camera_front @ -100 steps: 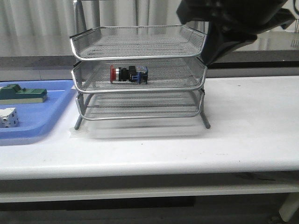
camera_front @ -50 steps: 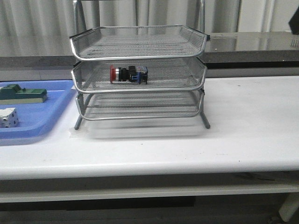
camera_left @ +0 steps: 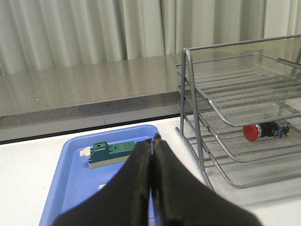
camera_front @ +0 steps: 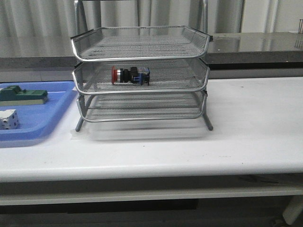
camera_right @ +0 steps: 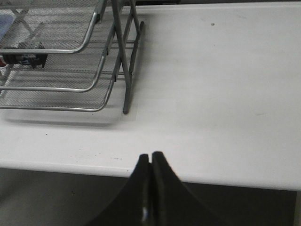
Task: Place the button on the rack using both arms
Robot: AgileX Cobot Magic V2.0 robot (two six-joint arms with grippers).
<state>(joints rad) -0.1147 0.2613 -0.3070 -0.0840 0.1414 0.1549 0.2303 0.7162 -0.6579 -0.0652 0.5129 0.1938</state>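
button (camera_front: 130, 75) in rack (camera_front: 142, 75) middle tier; closed grippers only in wrist views

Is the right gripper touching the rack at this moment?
Apart. The right wrist view shows the right gripper, jaws closed, with bare table between it and the rack.

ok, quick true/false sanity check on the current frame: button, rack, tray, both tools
1. The button lies in the middle tier of the rack. True.
2. The left tool is open. False: its fingers are pressed together.
3. The right tool grips the button. False: it is shut on nothing, away from the rack.
4. A green block sits in the blue tray. True.
5. The top tier holds a white cube. False: it is in the blue tray.
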